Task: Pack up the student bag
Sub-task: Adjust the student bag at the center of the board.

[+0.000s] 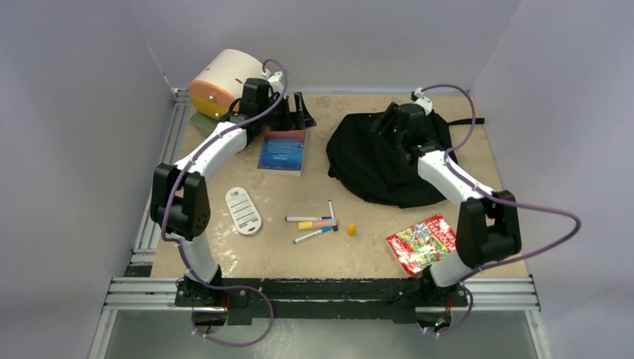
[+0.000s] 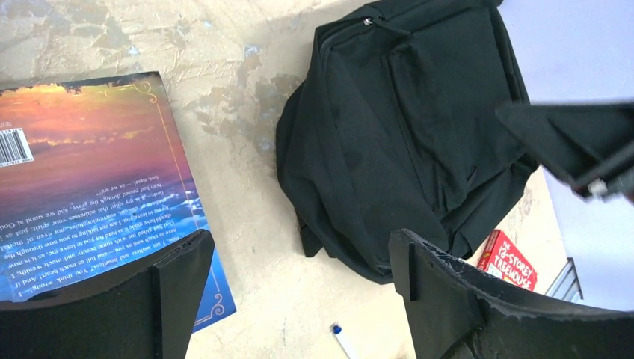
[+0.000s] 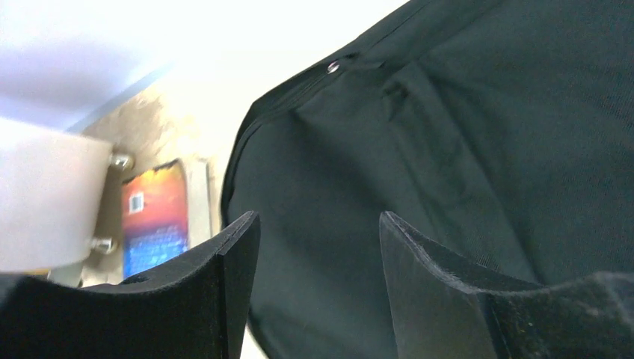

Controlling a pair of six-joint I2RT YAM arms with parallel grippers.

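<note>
Student bag [image 1: 374, 161], a large soft black fabric backpack, lies slumped on the tan tabletop [image 1: 299, 254] at the far right. It is well apart from the blue-and-orange paperback book [image 1: 282, 149] to its left.

It looks limp and light. The cloth would probably fold and sag if pinched on a flat panel, so a seam, a strap or the zipper edge seems the better hold. One arm could keep the mouth open while the other loads.

The right gripper [image 3: 320, 221] hangs just above the bag's cloth, jaws parted with nothing between them. The left gripper [image 2: 299, 239] stands wide open at the far end of the book, holding nothing.

The overhead view hides the bag's far part under the right arm. The left wrist view shows nearly the whole bag, with a zipper line that appears closed and a small pull [image 2: 366, 21] at its top. The overhead view shows the cream-and-orange cylindrical box [image 1: 220, 82] at the far left.
</note>
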